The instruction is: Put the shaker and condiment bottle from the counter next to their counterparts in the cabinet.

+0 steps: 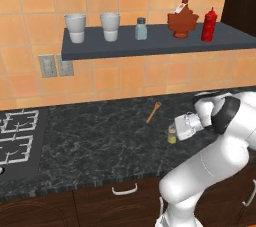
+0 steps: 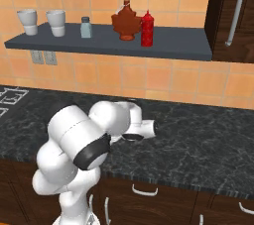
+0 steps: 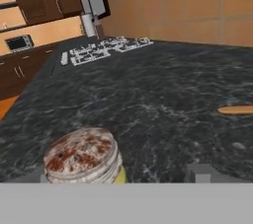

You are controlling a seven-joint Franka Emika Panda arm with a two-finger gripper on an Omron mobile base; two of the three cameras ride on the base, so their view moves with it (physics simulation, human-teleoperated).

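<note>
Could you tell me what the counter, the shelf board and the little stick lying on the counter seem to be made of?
The counter looks like polished dark stone, going by its pale veining. The shelf board appears to be matte slate-grey painted material, with no grain or shine. The stick seems wooden, judging by its tan colour, though it is too small to confirm.

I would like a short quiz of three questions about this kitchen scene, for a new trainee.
1. True or false: the red condiment bottle already stands on the cabinet shelf.
2. Which item stands directly beside the red bottle? A) white cup B) maple-leaf syrup bottle C) blue-grey shaker
3. Fill in: the claw is at the yellow-green ____ on the counter.

Key: 1 true; 2 B; 3 shaker.
</note>
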